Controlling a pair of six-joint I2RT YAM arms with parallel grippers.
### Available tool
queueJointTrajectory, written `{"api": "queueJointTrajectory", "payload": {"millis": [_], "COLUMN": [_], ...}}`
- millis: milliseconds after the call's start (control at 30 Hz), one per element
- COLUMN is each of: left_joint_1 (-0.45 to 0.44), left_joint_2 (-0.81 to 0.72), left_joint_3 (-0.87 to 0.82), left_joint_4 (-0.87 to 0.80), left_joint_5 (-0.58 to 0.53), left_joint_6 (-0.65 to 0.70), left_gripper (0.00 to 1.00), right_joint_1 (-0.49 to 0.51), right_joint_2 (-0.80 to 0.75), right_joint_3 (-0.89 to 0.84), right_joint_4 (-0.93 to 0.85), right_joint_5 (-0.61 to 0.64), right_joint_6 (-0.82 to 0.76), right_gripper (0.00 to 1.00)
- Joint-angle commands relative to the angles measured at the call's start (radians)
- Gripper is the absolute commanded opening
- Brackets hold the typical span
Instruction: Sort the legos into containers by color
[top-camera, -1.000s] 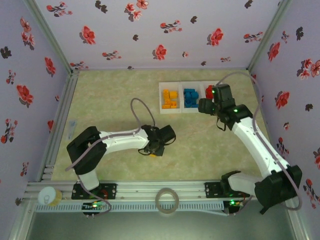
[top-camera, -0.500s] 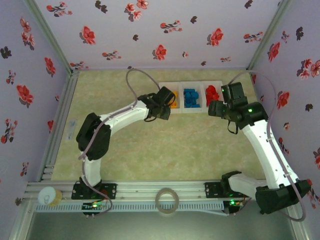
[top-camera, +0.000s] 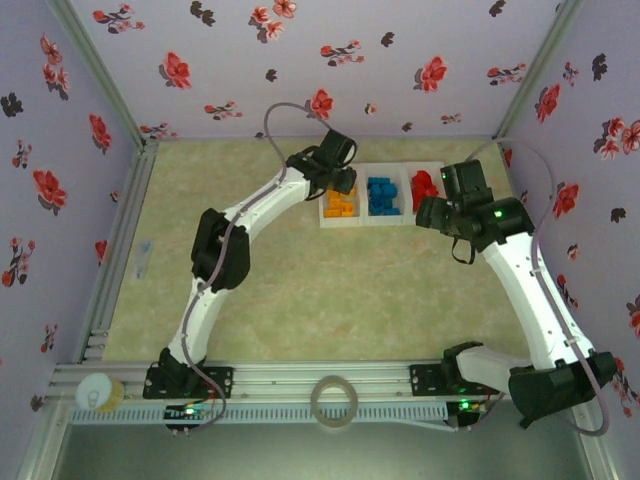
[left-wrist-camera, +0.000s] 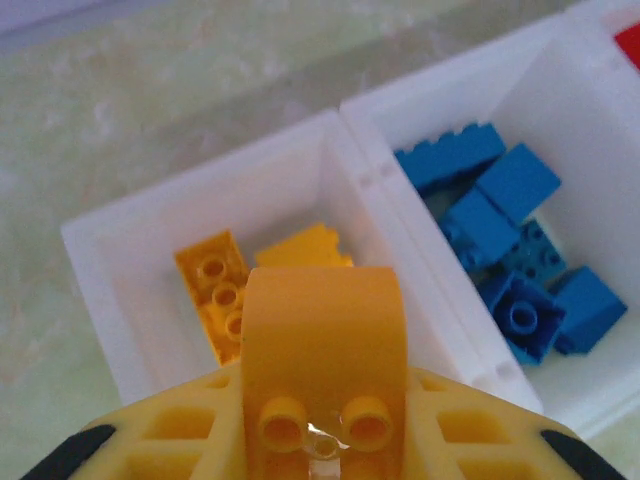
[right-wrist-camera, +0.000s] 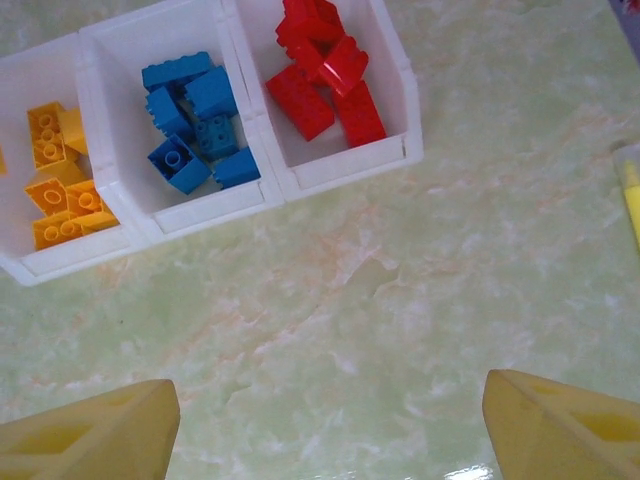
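One orange-yellow brick (left-wrist-camera: 322, 330) is pinched tight in the left pincer (top-camera: 340, 172), hanging right over the orange compartment of the tray (right-wrist-camera: 350, 168). Half a second back that pincer was at the tray's near-left edge, a second back much closer in, so it's carried the brick out. Directly under it sit more orange bricks (left-wrist-camera: 215, 285), blues (right-wrist-camera: 190, 120) one bin to its right, reds (right-wrist-camera: 325, 75) in the end bin. Right pincer (right-wrist-camera: 330, 430) is spread wide, tray just ahead of its tips, drawn back a little up and to the right.
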Motion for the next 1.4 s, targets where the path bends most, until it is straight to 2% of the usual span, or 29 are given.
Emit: {"api": "queueJointTrajectory", "payload": {"millis": [0, 100, 133, 233, 333, 400, 667, 833, 1000, 1200, 1367], "left_joint_1": [0.011, 0.018, 0.02, 0.028, 0.03, 0.031, 0.031, 0.031, 0.031, 0.023, 0.01], "left_joint_2": [0.082, 0.162, 0.187, 0.238, 0.224, 0.183, -0.077, -0.182, -0.262, -0.267, -0.279], "left_joint_3": [0.108, 0.21, 0.237, 0.305, 0.301, 0.256, 0.029, -0.024, -0.082, 0.012, 0.092], "left_joint_4": [-0.015, -0.036, -0.042, -0.061, -0.07, -0.059, -0.033, -0.096, -0.121, -0.203, -0.266], "left_joint_5": [0.035, 0.036, 0.036, 0.037, 0.037, 0.034, -0.035, -0.089, -0.109, -0.092, -0.11], "left_joint_6": [0.045, 0.039, 0.031, 0.014, 0.011, 0.009, 0.0, -0.012, -0.082, -0.194, -0.207], "left_gripper": [0.21, 0.21, 0.26, 0.5, 0.64, 0.68, 0.73, 0.75, 0.77, 0.8, 0.8], "right_joint_1": [-0.006, -0.006, -0.005, -0.001, 0.008, 0.014, 0.05, 0.054, 0.05, 0.017, -0.013], "right_joint_2": [-0.039, -0.053, -0.054, -0.049, -0.044, -0.039, -0.014, -0.001, 0.005, 0.076, 0.116], "right_joint_3": [-0.051, -0.08, -0.086, -0.104, -0.133, -0.149, -0.21, -0.241, -0.268, -0.247, -0.225], "right_joint_4": [0.046, 0.062, 0.068, 0.095, 0.124, 0.144, 0.289, 0.402, 0.506, 0.574, 0.607], "right_joint_5": [-0.029, -0.039, -0.045, -0.063, -0.067, -0.061, 0.008, 0.031, 0.056, -0.045, -0.129], "right_joint_6": [0.05, 0.054, 0.052, 0.05, 0.048, 0.042, -0.009, -0.056, -0.105, -0.134, -0.157], "right_gripper": [0.8, 0.8, 0.8, 0.8, 0.8, 0.8, 0.81, 0.82, 0.85, 0.88, 0.99]}}
